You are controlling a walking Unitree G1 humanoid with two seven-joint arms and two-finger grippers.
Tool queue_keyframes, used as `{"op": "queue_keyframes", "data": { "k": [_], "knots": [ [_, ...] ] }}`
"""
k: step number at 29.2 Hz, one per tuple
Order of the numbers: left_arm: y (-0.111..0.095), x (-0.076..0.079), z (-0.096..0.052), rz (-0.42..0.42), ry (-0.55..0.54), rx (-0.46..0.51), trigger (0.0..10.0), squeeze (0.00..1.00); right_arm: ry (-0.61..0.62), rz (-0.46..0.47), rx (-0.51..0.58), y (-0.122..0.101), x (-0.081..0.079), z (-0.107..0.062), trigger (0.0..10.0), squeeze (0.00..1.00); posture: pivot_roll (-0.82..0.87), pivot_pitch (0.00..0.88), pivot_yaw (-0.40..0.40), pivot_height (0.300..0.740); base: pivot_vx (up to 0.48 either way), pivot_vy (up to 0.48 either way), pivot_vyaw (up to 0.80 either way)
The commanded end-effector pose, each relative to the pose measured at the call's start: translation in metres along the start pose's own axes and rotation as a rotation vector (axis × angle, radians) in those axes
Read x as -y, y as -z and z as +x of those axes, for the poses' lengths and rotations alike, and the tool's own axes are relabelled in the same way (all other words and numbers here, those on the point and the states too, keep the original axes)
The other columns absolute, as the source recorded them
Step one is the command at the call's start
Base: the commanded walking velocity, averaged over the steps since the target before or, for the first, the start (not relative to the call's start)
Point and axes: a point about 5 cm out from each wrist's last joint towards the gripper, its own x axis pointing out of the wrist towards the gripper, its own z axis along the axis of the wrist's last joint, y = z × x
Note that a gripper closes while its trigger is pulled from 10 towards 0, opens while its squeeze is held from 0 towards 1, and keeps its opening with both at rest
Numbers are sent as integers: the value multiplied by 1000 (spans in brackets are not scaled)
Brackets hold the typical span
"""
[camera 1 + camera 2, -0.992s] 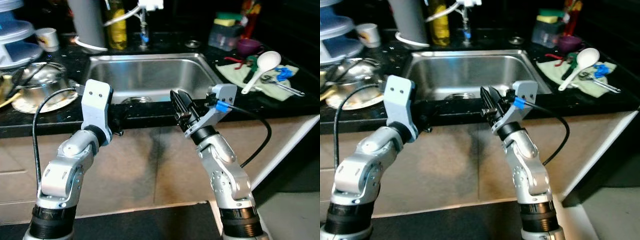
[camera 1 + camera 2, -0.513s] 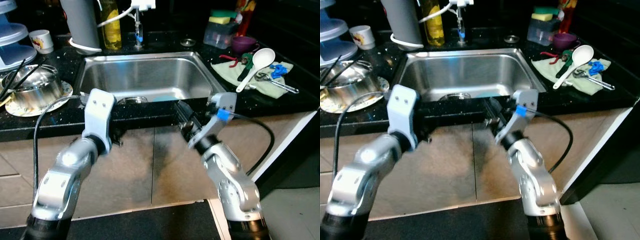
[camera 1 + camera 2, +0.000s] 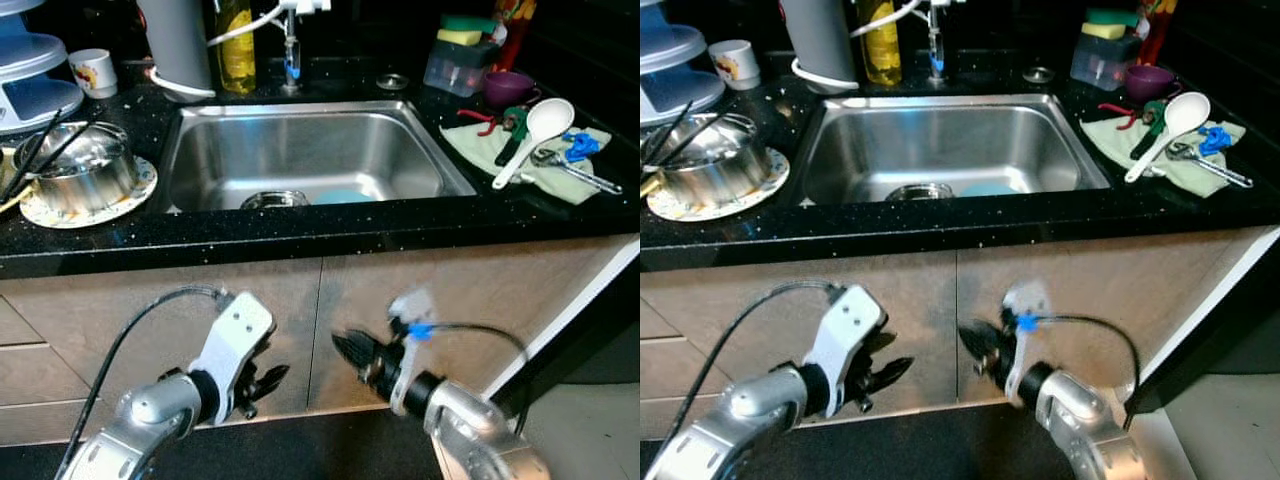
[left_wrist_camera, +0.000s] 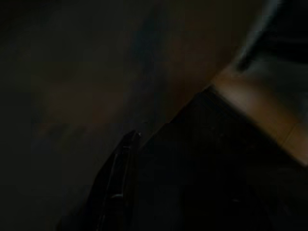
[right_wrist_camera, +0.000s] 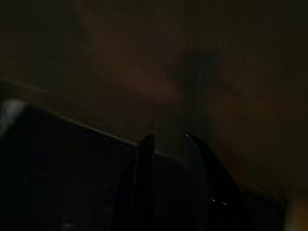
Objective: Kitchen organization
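At the worktop's point(image 3: 300, 238) left edge sit one lidded steel pot point(image 3: 75, 175) on a patterned plate point(image 3: 40, 212), and one mug point(image 3: 93, 70) toward the back. My left pincer point(image 3: 262, 384) hangs below the front edge by the cabinet doors, fingers spread a little, holding nothing. The sink point(image 3: 310, 150) is at the middle. My right pincer point(image 3: 352, 352) is low too, fingers narrowly parted, empty. On the right end one cloth point(image 3: 520, 160) carries one white ladle point(image 3: 530, 135), long axis running front-to-back. Everything lies above and beyond both pincers; the right arm looks nearer the ladle.
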Motion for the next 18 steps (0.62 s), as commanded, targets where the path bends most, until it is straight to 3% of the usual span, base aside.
{"op": "queue_keyframes", "data": {
  "k": [1,2,5,6,7,9,11,18],
  "knots": [
    [28,4,10,21,-78,-91,10000,0,98,40,-48,29,5,1,10000,0,-40,156,-24,740,0,0,0],
    [40,8,18,36,-103,-86,10000,0,157,79,-105,50,6,2,10000,0,-39,154,-30,740,0,0,0],
    [49,11,21,-8,-122,-70,10000,0,191,107,-139,63,7,2,10000,0,-37,153,-33,740,0,0,0],
    [60,12,24,-48,-140,-86,10000,0,217,118,-163,71,7,1,10000,0,-37,153,-33,740,0,0,0],
    [85,14,26,-114,-194,-120,10000,0,259,100,-203,84,7,-1,10000,0,-37,151,-35,740,0,0,0],
    [90,14,26,-127,-206,-129,10000,0,266,92,-212,87,7,-1,10000,0,-37,151,-35,740,0,0,0],
    [124,18,21,-183,-232,-241,10000,0,283,106,-241,96,5,-2,10000,0,-40,152,-35,740,0,0,0],
    [136,23,20,-177,-207,-257,10000,0,268,114,-255,108,1,-1,10000,0,-43,152,-29,740,0,51,0]
  ]
}}
